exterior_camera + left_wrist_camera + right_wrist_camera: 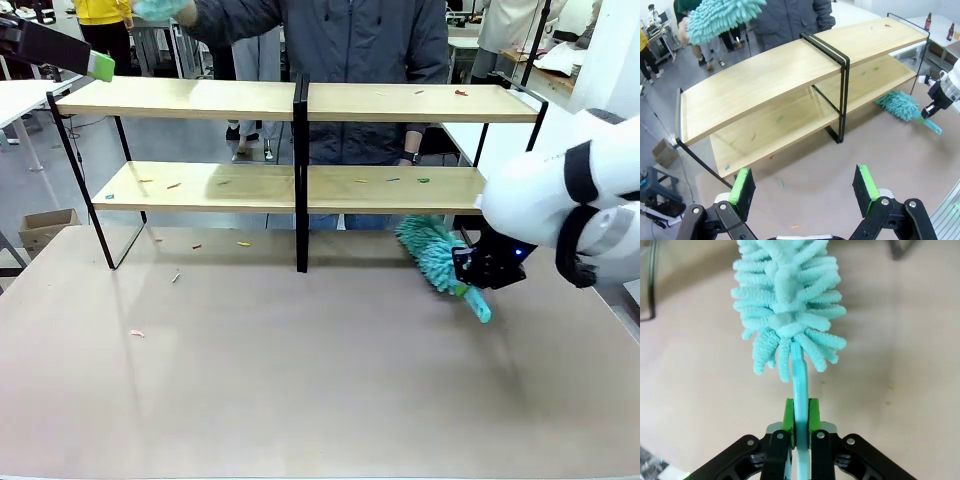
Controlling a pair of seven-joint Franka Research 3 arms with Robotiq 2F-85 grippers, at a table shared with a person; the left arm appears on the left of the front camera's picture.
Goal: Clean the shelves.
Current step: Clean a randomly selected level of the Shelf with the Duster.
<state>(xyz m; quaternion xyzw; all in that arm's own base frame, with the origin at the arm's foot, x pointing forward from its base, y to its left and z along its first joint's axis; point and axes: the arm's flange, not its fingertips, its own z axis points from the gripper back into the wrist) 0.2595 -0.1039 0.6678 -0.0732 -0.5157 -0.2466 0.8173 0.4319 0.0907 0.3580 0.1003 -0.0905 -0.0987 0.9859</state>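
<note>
The right gripper (800, 415) pinches the thin handle of a teal duster (790, 305) between its jaws, and the fluffy head stands straight ahead of them over the tan table (900, 340). The left gripper (807, 187) has its jaws spread wide with nothing between them. The shelves (765, 80) lie ahead of and below that gap, with small coloured scraps (780, 118) on the boards.
</note>
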